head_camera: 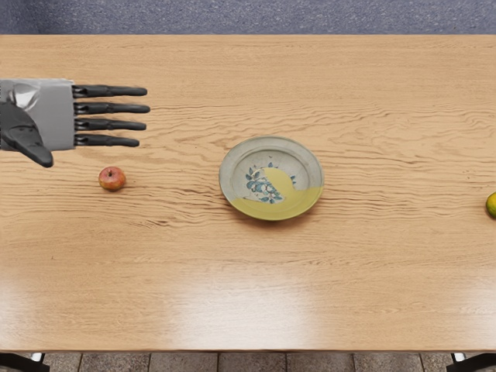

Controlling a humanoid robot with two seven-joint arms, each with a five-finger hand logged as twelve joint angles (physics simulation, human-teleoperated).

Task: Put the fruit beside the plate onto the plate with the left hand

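A small red apple (111,178) lies on the wooden table, left of the plate. The plate (270,177) is round and grey-green, with a blue floral print and a yellow patch, and it holds nothing. My left hand (93,116) comes in from the left edge, palm flat, with its dark fingers (112,108) stretched straight out toward the right. It hovers up and to the left of the apple, not touching it. The right arm is out of sight.
A green-yellow fruit (491,204) sits at the right edge of the picture, half cut off. The table's far edge (248,35) runs along the top, its near edge along the bottom.
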